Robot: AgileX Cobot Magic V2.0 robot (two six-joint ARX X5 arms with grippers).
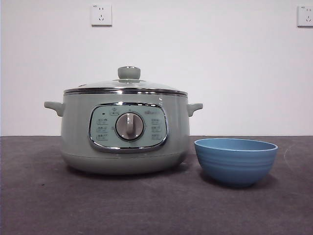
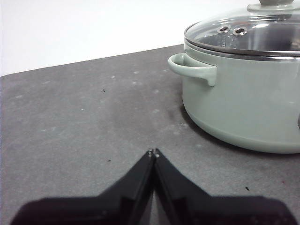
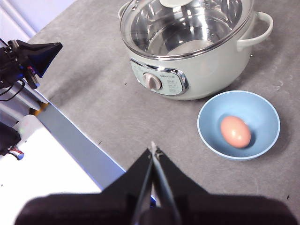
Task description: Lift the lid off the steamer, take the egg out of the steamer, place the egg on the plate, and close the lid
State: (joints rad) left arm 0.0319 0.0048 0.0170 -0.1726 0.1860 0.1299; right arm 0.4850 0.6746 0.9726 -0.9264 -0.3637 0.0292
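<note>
The pale green steamer [image 1: 124, 129] stands on the grey table with the glass lid [image 1: 128, 84] resting on its rim. To its right sits the blue plate [image 1: 235, 160]. From above, the right wrist view shows the steamer [image 3: 197, 61], the lid [image 3: 185, 26] and the brown egg [image 3: 235, 131] lying inside the plate [image 3: 211, 117]. My right gripper [image 3: 153, 150] is shut and empty, high above the table's front edge. My left gripper [image 2: 153, 152] is shut and empty, low over the table beside the steamer [image 2: 243, 98], whose lid [image 2: 248, 35] shows at the frame edge.
The steamer's side handle [image 2: 192, 68] juts toward my left gripper. In the right wrist view the other arm's black tip [image 3: 40, 54] shows near the table's edge. Two wall sockets [image 1: 101, 14] are on the white wall behind.
</note>
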